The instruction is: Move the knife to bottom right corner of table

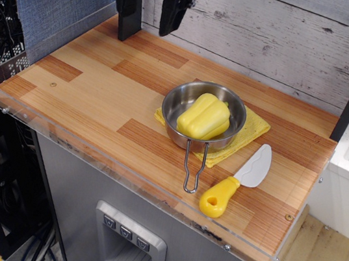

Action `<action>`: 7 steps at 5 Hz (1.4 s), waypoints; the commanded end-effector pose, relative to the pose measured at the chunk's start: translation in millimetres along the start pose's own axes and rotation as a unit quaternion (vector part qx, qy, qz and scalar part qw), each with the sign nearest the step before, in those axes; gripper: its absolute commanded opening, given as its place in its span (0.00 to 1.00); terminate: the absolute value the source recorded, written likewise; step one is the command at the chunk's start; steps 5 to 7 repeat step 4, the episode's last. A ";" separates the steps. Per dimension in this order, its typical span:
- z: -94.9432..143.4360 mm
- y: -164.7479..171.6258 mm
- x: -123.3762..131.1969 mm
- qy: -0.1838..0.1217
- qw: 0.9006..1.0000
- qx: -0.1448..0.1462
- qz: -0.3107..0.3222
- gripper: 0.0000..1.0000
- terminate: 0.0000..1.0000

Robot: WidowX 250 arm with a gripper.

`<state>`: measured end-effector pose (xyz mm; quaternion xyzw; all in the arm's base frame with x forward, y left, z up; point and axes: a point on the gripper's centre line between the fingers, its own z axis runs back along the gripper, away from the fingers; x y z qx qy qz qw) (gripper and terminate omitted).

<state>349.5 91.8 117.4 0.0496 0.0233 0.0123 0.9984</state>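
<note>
The knife [235, 181] lies free at the worktop's [89, 85] bottom right corner, beside the pan [203, 116] — placement looks done. The claw [151, 5] hangs open and empty over the far left corner; nothing remains but parking.

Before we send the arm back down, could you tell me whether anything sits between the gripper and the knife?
Yes. The pan holding a yellow toy bell pepper, on a yellow cloth, sits between the gripper at the back left and the knife near the front right.

Gripper [150, 18]: matte black, two long flat blocky fingers [173, 12], crossbar above; small screws possibly, blurred.
</note>
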 end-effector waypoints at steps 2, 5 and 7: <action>10.4 -4.5 -12.4 -0.068 0.994 -0.001 0.085 1.00 0.00; 10.4 -4.5 -12.4 -0.068 0.994 -0.001 0.085 1.00 1.00; 10.4 -4.5 -12.4 -0.068 0.994 -0.001 0.085 1.00 1.00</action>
